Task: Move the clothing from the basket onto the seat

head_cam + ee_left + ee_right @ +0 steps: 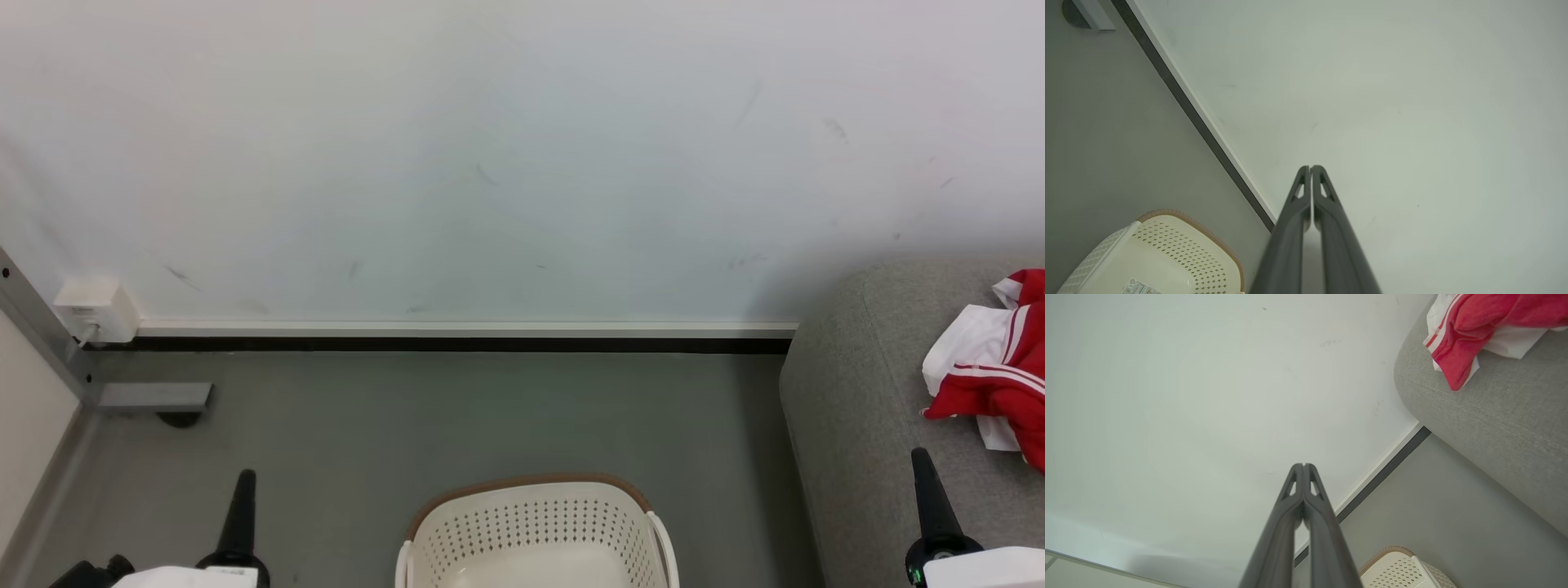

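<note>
At the lower left, my left gripper [244, 478] was pinched fully together, fingers touching with nothing between them, its tip over the grey floor [408, 416]. The basket [531, 523] stood on the floor at the bottom middle, near the wall [490, 163], brown rim upward. To its right stood the seat [849, 408]. The clothing [996, 384] lay crumpled on the seat's top, just in from its left edge and well apart from the basket. My right gripper [921, 457] hovered over the seat's front, likewise closed tight on itself.
</note>
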